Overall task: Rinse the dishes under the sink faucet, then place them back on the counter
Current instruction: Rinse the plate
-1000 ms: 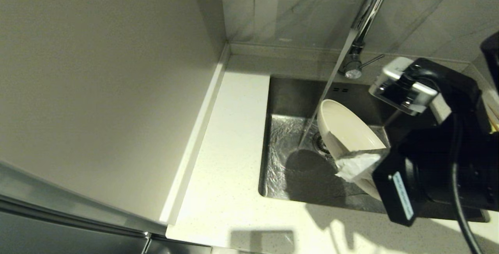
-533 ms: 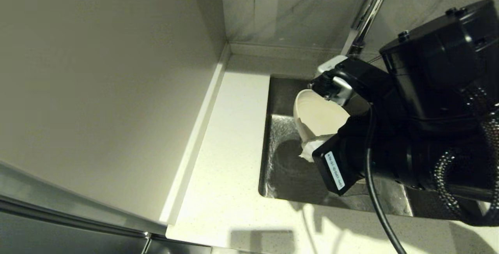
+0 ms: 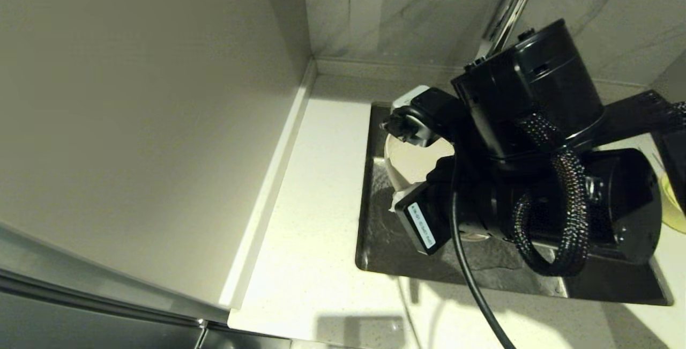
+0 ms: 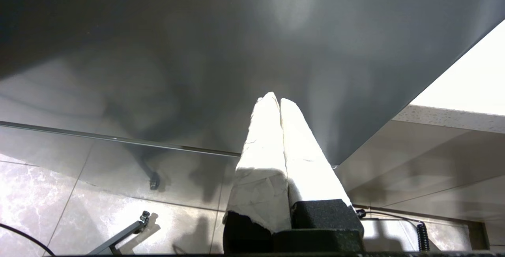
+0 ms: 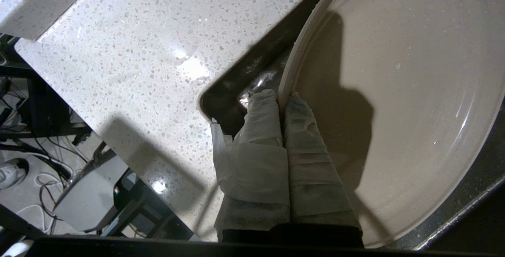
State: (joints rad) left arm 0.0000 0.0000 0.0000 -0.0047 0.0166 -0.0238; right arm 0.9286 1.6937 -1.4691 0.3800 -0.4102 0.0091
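- Right gripper clamped tight on the rim of the plate; plate held tilted, wet, above the sink's left edge, centre of the head view.
- Counter lies just left of the plate in the head view; judged set-down direction.
- Left gripper pressed closed, empty, parked away.

Home kitchen, steel sink in speckled stone counter, chrome faucet, marble wall tiles
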